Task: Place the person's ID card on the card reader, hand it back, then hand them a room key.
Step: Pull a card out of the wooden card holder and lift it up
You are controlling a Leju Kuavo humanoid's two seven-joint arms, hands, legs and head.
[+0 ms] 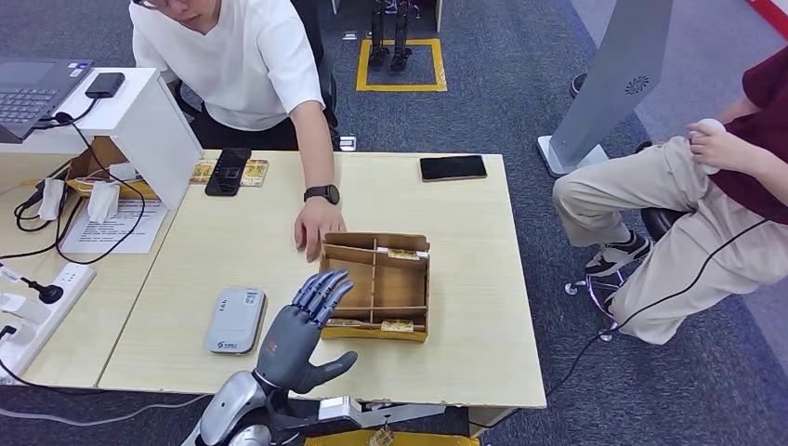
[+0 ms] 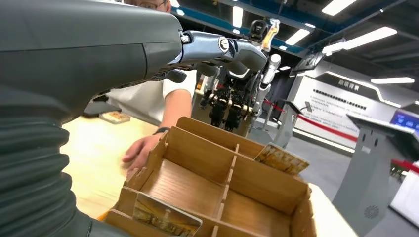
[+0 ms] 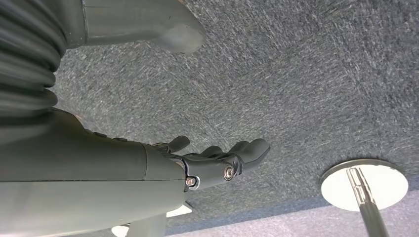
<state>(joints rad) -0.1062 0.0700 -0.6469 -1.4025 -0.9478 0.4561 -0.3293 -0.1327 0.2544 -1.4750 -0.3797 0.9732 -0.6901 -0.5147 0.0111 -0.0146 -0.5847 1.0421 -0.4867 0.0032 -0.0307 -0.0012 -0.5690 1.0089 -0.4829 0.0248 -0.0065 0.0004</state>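
My left hand (image 1: 302, 334) hovers over the table with fingers spread and nothing in it, just left of a wooden compartment box (image 1: 374, 241). Patterned room key cards stand in the box at its far side (image 1: 409, 254) and near side (image 1: 397, 325). The grey-white card reader (image 1: 235, 320) lies on the table left of my hand. A person's hand (image 1: 318, 226) rests at the box's far left corner; I cannot tell if a card is under it. In the left wrist view my hand (image 2: 217, 49) reaches over the box (image 2: 197, 150) and its cards (image 2: 281, 158). My right hand (image 3: 222, 160) hangs over carpet, holding nothing.
Two dark phones lie at the table's far side (image 1: 227, 171) (image 1: 453, 167), with small cards (image 1: 254, 171) beside the left one. A laptop (image 1: 32, 88), cables and a power strip (image 1: 37, 307) are on the left. A second person (image 1: 688, 204) sits at the right.
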